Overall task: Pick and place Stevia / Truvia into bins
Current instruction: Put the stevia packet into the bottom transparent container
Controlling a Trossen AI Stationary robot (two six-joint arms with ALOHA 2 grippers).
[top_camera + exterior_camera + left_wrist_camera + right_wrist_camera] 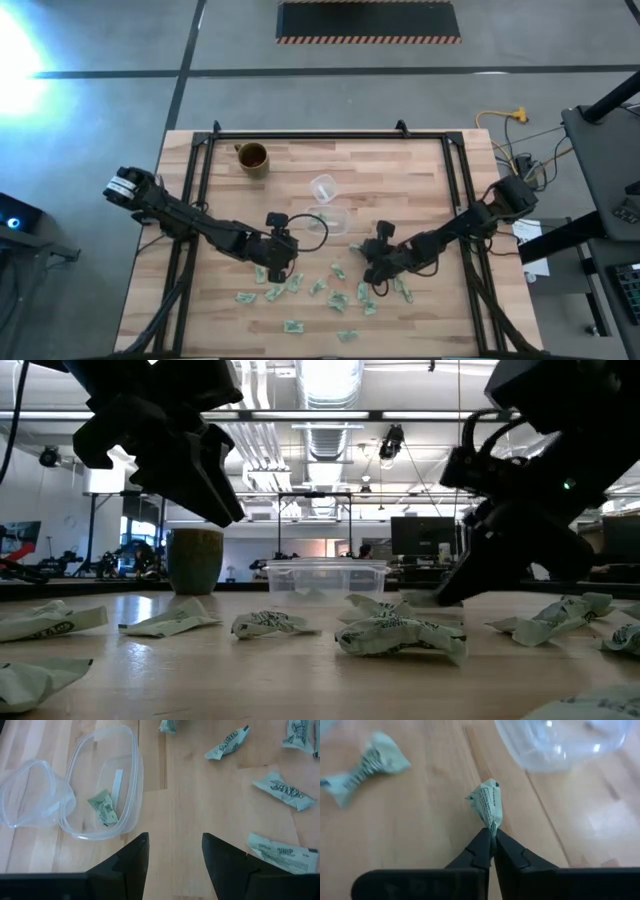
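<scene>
Your right end effector (492,840) is pinched tight on one Stevia packet (487,807), just beside the clear bin (331,220). Your left end effector (174,852) hovers beside the bin, fingers parted and empty (one packet (103,808) already lies inside). Other packets (318,288) litter the surface (400,175) near the bin.

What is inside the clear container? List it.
The clear container holds one green packet lying on its floor, with a white strip beside it, as the left wrist view shows. The walls are transparent, so nothing in there seems hidden.
</scene>
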